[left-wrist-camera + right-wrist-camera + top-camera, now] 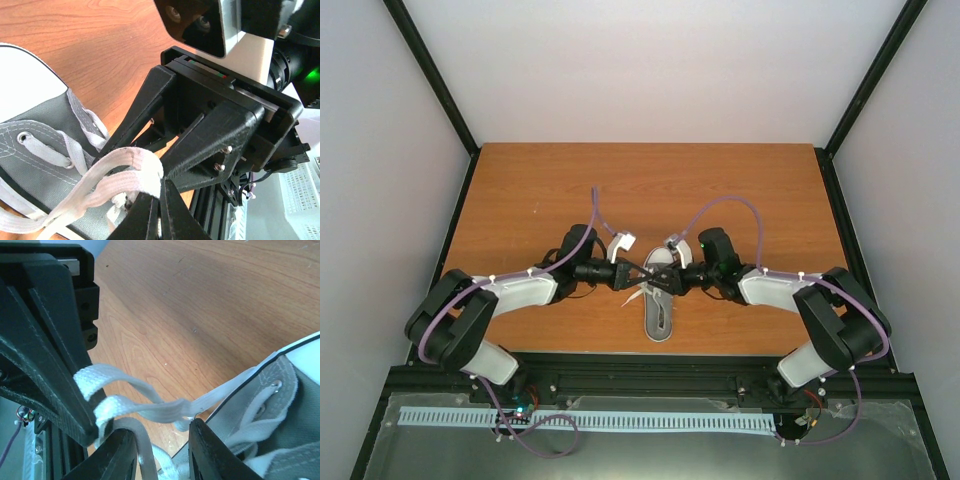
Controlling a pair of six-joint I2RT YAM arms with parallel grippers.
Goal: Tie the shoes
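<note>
Left fingers (145,216): clenched on a loop of white lace (136,162). Right fingers (212,455): part open, a clear gap between them, one lace strand running through, no pinch visible. Grey sneaker (659,318): lay between both arms, close to the near edge of the surface (540,190); bare wood beyond and to either side
</note>
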